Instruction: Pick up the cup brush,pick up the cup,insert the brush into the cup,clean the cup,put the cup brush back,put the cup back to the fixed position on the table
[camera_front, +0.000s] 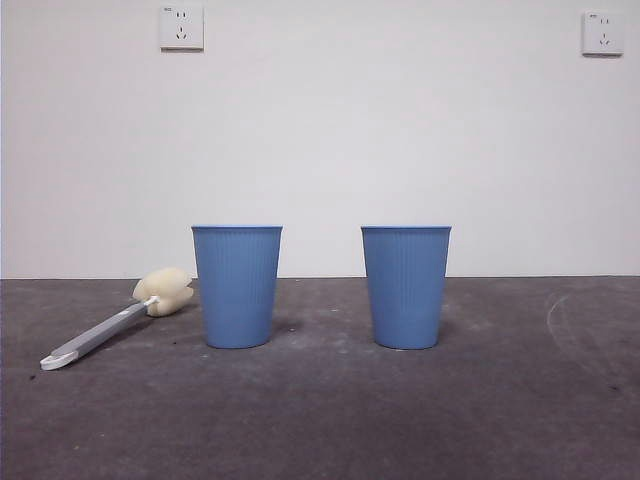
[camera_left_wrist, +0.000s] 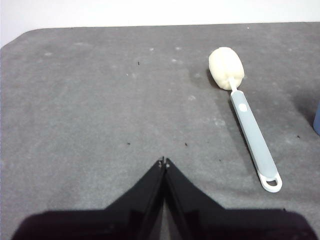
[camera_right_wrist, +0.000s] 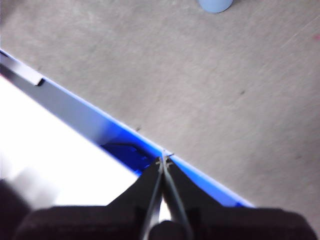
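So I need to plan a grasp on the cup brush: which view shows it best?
The left wrist view: the cup brush lies fully visible from above, sponge head to handle tip. The front view shows it low and foreshortened beside a cup. The right wrist view misses it.

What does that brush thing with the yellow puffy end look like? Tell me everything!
The cup brush lies flat on the table, beside the nearer blue cup; its head does not touch that cup. It has a cream-yellow oval sponge head, a short white neck and a long flat grey handle that looks like plastic, ending in a whitish tip with a loop hole. Nothing holds it; the left tool is apart from it.
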